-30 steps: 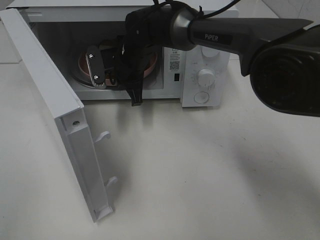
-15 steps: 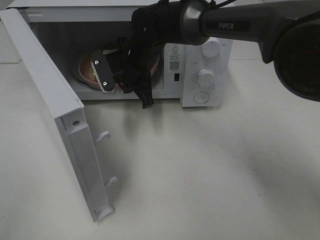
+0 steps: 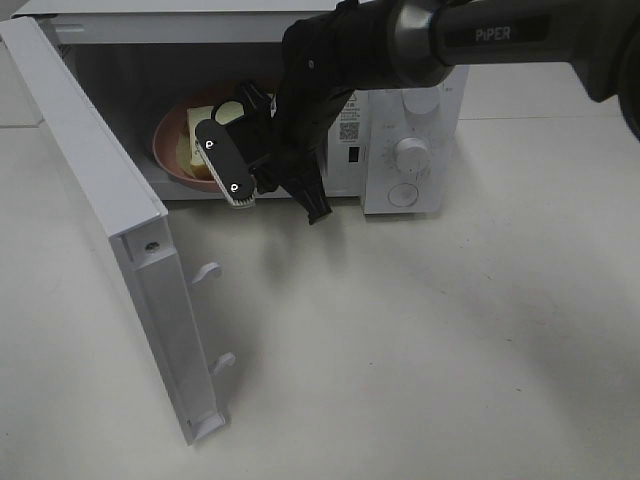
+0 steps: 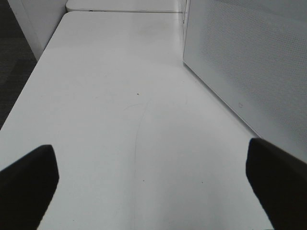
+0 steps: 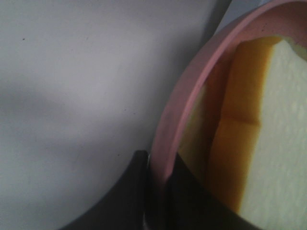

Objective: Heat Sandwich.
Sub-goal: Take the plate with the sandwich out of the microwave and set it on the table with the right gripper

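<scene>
Your right pincer (image 3: 243,170) is clamped on the rim of the pink plate (image 3: 170,150), at the mouth of the open microwave (image 3: 400,120). The right wrist view shows why the grip sits there: the two dark fingers (image 5: 139,191) pinch the plate's raised edge from either side, so the plate serves as a handle and the food itself goes untouched. The sandwich (image 3: 205,128) rides on that plate, just inside the oven cavity, toward the hinge side where the door (image 3: 110,230) swings wide over the table (image 3: 420,340).

Holding by the near rim looks like the sensible choice, since it lets you slide plate and sandwich through the opening without your arm going deep into the cavity.

The sandwich is square, so it has no real long axis; it lies flat, broad face up, with one edge of golden-brown crust (image 5: 240,120) turned toward the gripped rim. Whether the plate rests level on the oven floor you cannot tell from here.

Your left pincer (image 4: 153,191) stands spread wide over bare table, beside the microwave's outer wall (image 4: 249,62), holding nothing.
</scene>
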Controlling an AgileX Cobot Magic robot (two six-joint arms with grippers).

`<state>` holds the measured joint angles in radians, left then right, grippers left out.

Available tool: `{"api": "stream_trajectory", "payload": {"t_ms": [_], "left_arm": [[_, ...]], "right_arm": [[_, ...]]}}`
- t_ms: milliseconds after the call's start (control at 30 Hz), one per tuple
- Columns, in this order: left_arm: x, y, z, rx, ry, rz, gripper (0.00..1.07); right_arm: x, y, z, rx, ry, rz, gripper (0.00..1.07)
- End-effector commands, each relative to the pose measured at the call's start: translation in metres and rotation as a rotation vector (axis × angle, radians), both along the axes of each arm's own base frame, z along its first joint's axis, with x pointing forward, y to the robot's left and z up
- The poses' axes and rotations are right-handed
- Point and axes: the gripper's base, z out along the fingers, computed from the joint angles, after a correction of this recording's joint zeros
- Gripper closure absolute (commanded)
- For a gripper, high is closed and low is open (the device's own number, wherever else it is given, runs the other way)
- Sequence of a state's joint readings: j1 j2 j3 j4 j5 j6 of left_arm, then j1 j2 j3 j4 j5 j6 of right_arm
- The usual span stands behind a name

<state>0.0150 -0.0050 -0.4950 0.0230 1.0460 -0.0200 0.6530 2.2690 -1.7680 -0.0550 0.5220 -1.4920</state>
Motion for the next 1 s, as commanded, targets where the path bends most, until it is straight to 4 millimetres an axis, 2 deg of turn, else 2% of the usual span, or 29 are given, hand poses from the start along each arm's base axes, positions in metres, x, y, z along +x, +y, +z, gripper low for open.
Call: {"api": "stream_trajectory", "payload": {"t_ms": [33, 333, 600, 1000], "left_arm": [[-0.002, 0.000, 0.000, -0.001, -0.023, 0.002, 0.07], [-0.002, 0.000, 0.000, -0.001, -0.023, 0.002, 0.07], [-0.002, 0.000, 0.000, -0.001, -0.023, 0.002, 0.07], [-0.002, 0.000, 0.000, -0.001, -0.023, 0.002, 0.07]], "right_arm": [[-0.005, -0.004, 0.013, 0.000, -0.036, 0.040, 1.07], [-0.025, -0.016, 0.025, -0.006, -0.036, 0.104, 1.07], [-0.035, -0.032, 0.038, 0.001, -0.052, 0.132, 1.07], [-0.071, -0.053, 0.051, 0.033, -0.006, 0.173, 1.07]]}}
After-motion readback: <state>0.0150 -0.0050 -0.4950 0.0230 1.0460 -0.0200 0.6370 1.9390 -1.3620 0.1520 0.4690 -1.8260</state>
